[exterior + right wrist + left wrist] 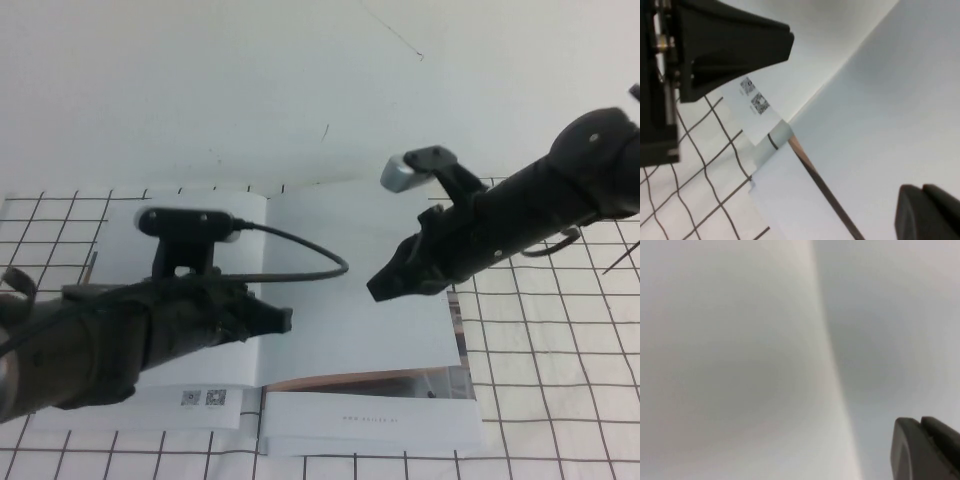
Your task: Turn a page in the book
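Care is needed: the right pincer (385, 283), closed over the book (340, 330), holds no visible leaf, so it should be reopened at the page edge, while the left pincer (283, 320), also closed, is kept above the book.

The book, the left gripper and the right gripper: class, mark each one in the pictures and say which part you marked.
The book (330, 300), high view: blank right-hand page.
The left gripper (285, 320), high view: its tip, over the book's middle.
The right gripper (378, 288), high view: its closed tip, above the right-hand page.
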Motion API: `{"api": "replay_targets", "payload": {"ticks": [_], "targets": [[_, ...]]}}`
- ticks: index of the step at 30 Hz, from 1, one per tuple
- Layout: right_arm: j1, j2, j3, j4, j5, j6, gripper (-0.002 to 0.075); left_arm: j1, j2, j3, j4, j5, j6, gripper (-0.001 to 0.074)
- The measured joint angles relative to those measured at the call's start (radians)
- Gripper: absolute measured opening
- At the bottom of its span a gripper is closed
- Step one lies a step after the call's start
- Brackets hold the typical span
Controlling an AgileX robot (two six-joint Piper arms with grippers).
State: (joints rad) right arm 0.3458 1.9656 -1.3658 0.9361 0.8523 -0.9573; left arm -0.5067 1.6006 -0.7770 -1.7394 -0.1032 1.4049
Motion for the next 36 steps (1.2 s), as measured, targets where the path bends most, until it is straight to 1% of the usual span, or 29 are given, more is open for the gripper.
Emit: {"api": "replay_targets", "payload": {"ticks": [5,8,13,16,18,20,23,27,30,32,36], "targets": [[0.000,-0.172,0.000,-0.127,-0.015,0.021,0.0001,0.000,-0.244,0.001,0.000,0.081,0.031,-0.0002],[0.000,-0.268,0.000,-0.279,0.010,0.097,0.0001,0.000,-0.373,0.002,0.000,0.120,0.035,-0.0002],[0.000,-0.415,0.000,-0.722,0.123,0.329,0.0001,0.000,-0.551,0.006,0.002,0.173,0.011,-0.0002],[0.000,-0.491,0.000,-0.948,0.215,0.457,0.0001,0.000,-0.615,0.006,0.061,0.257,-0.120,-0.0002],[0.000,-0.547,0.000,-1.050,0.252,0.517,0.0001,0.000,-0.641,0.006,0.184,0.343,-0.261,-0.0002],[0.000,-0.599,0.000,-1.109,0.270,0.564,0.0001,0.000,-0.651,0.006,0.324,0.434,-0.396,-0.0002],[0.000,-0.694,0.010,-1.130,0.280,0.611,0.0001,0.000,-0.651,0.006,0.608,0.551,-0.615,-0.0002],[0.000,-0.843,0.086,-1.134,0.247,0.667,0.0001,0.000,-0.653,0.007,1.034,0.627,-0.985,-0.0002],[0.000,-0.970,0.214,-1.134,0.194,0.714,0.0001,0.000,-0.686,0.008,1.346,0.646,-1.278,-0.0002],[0.000,-1.067,0.323,-1.134,0.150,0.744,0.0001,0.000,-0.723,0.008,1.550,0.646,-1.430,-0.0002],[0.000,-1.258,0.543,-1.135,0.053,0.815,0.0001,0.000,-0.841,0.008,1.853,0.632,-1.660,-0.0002]]}}
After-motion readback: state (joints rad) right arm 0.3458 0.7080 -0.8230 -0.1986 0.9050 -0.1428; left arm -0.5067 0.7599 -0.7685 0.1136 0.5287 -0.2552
